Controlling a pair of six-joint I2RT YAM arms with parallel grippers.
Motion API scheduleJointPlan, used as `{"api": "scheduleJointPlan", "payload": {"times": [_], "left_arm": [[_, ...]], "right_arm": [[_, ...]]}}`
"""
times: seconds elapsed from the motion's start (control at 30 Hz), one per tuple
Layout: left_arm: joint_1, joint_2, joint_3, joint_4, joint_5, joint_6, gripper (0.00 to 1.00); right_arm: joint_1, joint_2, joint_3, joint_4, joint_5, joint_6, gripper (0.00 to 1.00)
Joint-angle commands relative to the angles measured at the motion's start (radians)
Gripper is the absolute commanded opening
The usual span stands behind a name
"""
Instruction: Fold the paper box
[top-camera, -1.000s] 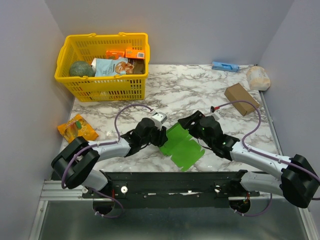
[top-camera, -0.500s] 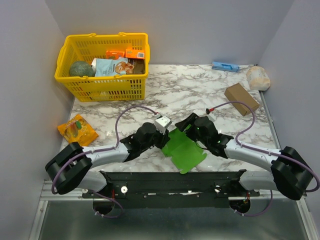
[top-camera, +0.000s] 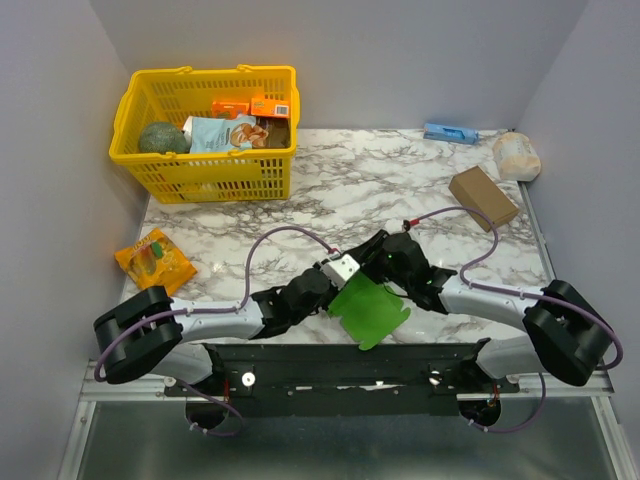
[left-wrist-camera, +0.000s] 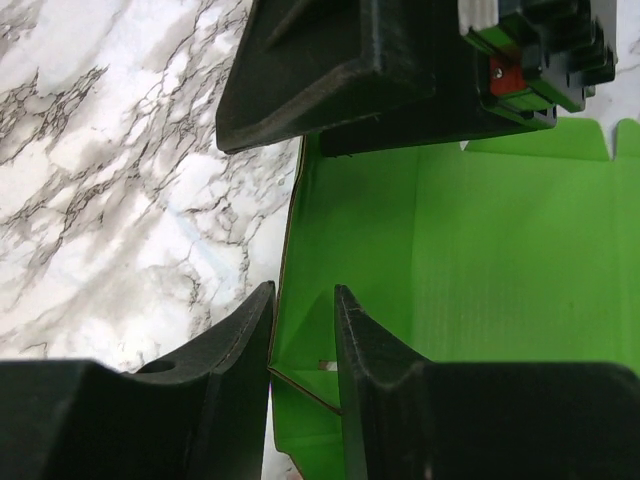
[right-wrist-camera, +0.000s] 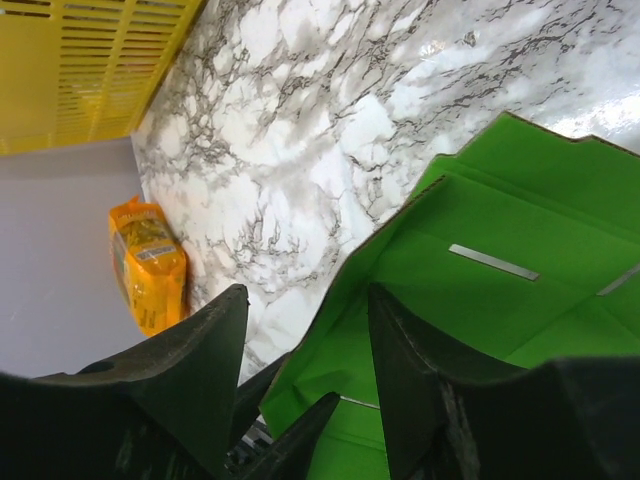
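Currently: both end effectors at one corner of the green card

Item under task: the bright green, thin-card paper box (top-camera: 372, 312) lies on the white marble-patterned tabletop (top-camera: 380, 180). It sits close to the near edge, midway between the two arms. It is largely unfolded. Creases and narrow slits show on its inner face, and its far-left edge stands raised off the surface.

Left end effector (left-wrist-camera: 302, 292): the fingers are drawn to a narrow gap and set astride that raised edge, with green card showing between them. Whether the pads actually press the card cannot be told from the wrist view.

Right end effector (right-wrist-camera: 305, 295): the fingers stand wide apart, also straddling the raised edge. Nothing is clamped between them.

Relative position: seen from above, the two end effectors are close together, almost tip to tip, over the same far-left corner of the card.

Surroundings: a yellow plastic basket (top-camera: 210, 72) holding assorted packets stands at the far left of the tabletop. An orange packet (top-camera: 155, 255) lies flat near the left edge, well apart from the card. A brown cardboard box (top-camera: 483, 197) rests toward the far right.
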Motion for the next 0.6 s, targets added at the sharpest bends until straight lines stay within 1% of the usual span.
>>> {"api": "scheduleJointPlan", "payload": {"times": [0.0, 0.33, 0.43, 0.53, 0.57], "left_arm": [[-0.035, 0.041, 0.043, -0.002, -0.143, 0.041, 0.22], [-0.089, 0.052, 0.057, 0.010, -0.246, 0.104, 0.22], [-0.108, 0.055, 0.055, 0.017, -0.258, 0.118, 0.23], [-0.114, 0.052, 0.055, 0.021, -0.255, 0.117, 0.28], [-0.114, 0.046, 0.053, 0.019, -0.250, 0.112, 0.36]], "right_arm": [[-0.005, 0.018, -0.023, 0.031, -0.030, 0.017, 0.56], [-0.005, 0.050, -0.030, 0.040, -0.061, 0.021, 0.48], [-0.005, 0.050, -0.038, 0.060, -0.066, 0.024, 0.39], [-0.005, 0.047, -0.039, 0.069, -0.064, 0.021, 0.25], [-0.005, 0.047, -0.039, 0.071, -0.063, 0.021, 0.18]]}}
